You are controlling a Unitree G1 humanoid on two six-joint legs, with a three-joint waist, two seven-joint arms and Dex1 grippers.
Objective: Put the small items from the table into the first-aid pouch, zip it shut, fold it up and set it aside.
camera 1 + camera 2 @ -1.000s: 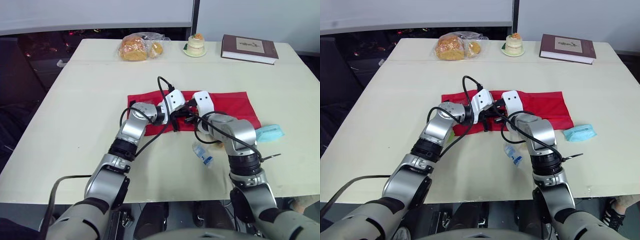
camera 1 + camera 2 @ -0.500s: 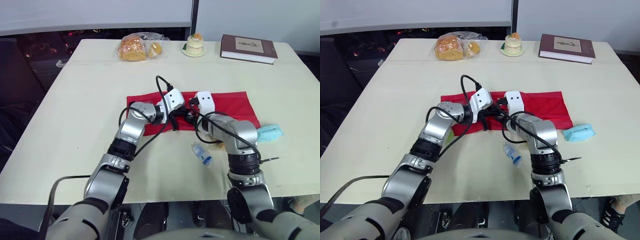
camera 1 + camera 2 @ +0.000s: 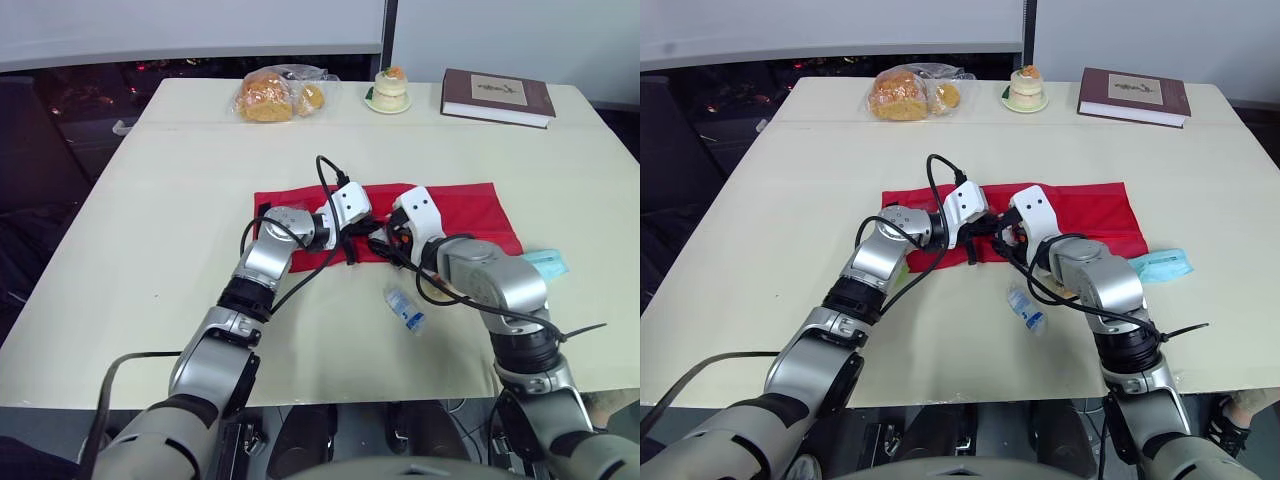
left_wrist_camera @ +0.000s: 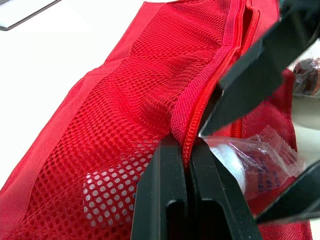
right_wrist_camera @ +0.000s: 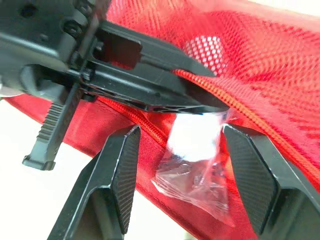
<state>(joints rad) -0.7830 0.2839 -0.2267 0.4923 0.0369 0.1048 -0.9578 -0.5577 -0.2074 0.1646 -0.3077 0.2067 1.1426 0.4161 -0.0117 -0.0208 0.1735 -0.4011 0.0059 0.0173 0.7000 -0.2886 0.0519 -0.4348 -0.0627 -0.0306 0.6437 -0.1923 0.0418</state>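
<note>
**Sachet at pocket mouth: loading step, zip not begun**

Left jaws: closed on the zip edge (image 4: 202, 95) of the pouch (image 3: 470, 208), lifting the mesh pocket (image 4: 145, 85) open.

Right jaws: open, fingers (image 5: 122, 175) spread to either side of a clear sachet (image 5: 197, 160), with no grip on it. The sachet sits partly under the lifted edge and partly out on the red fabric.

The pouch lies flat and unfolded in the middle of the surface (image 3: 180, 220). Both arms meet at its near edge.

Step, as judged: packing the items, part way through. Zipping, folding and setting aside are all ahead.

Next move, as judged: push the sachet fully past the zip with the edge held up, then send the right arm for a loose item. Risk: if the edge drops early, the sachet may slide back out.

Counts:
- Pouch: 1.
- At or in the pocket: 1 sachet, 1 white item behind the mesh (image 4: 107, 187).
- Loose on the surface: 1 small bottle (image 3: 405, 306) near the right arm, 1 blue pack (image 3: 548, 263) just beside the pouch's right end.
- Far edge, not task items: 1 bread bag (image 3: 275, 95), 1 cake (image 3: 389, 88), 1 book (image 3: 498, 96).
</note>
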